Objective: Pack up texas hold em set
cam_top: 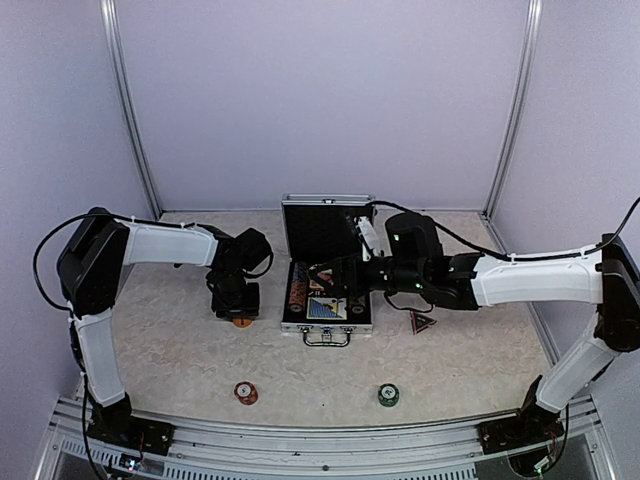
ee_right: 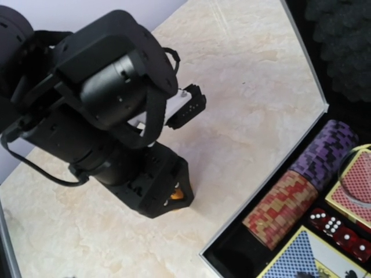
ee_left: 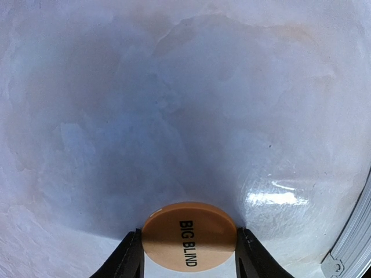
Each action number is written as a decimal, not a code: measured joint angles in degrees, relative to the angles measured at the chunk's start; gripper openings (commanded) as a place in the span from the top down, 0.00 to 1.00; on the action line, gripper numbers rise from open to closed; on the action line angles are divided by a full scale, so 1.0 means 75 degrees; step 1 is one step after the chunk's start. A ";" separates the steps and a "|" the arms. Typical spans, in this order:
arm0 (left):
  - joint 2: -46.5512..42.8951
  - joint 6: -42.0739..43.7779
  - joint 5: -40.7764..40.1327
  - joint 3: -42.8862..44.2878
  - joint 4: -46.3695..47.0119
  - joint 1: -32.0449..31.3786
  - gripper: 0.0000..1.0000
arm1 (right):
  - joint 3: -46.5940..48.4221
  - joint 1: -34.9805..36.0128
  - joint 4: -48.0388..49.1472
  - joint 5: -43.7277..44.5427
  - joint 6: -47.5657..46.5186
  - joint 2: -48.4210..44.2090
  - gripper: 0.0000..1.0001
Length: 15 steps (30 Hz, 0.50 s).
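The silver case (cam_top: 297, 325) lies open at the table's middle, lid up. In it are red (ee_right: 281, 208) and purple (ee_right: 324, 153) chip stacks, red dice (ee_right: 342, 231), a blue deck (ee_right: 301, 260) and a red deck (ee_right: 356, 185). My left gripper (ee_left: 188, 238) is down at the table left of the case, its fingers (ee_left: 128, 258) pressed against both edges of an orange "BIG BLIND" disc (ee_left: 188, 226). The disc also shows in the top view (cam_top: 241, 321). My right gripper (cam_top: 333, 283) hovers over the case; its fingers are hidden. The red-black triangle marker (cam_top: 421, 322) lies right of the case.
A red disc or chip stack (cam_top: 246, 392) and a green one (cam_top: 388, 395) sit near the front edge. The raised case lid (cam_top: 325, 228) stands behind the right gripper. White walls and metal posts enclose the table.
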 measured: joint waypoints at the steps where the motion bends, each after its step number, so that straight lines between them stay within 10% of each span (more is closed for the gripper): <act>1: -0.0003 0.0003 0.0000 -0.0009 0.0009 0.0000 0.56 | 0.0000 0.0000 -0.0009 0.0006 0.0003 -0.0012 0.20; 15: -0.0204 0.0189 -0.0085 -0.0227 0.0119 -0.0029 0.56 | 0.0000 -0.0093 -0.0233 -0.0166 0.0032 -0.0015 0.19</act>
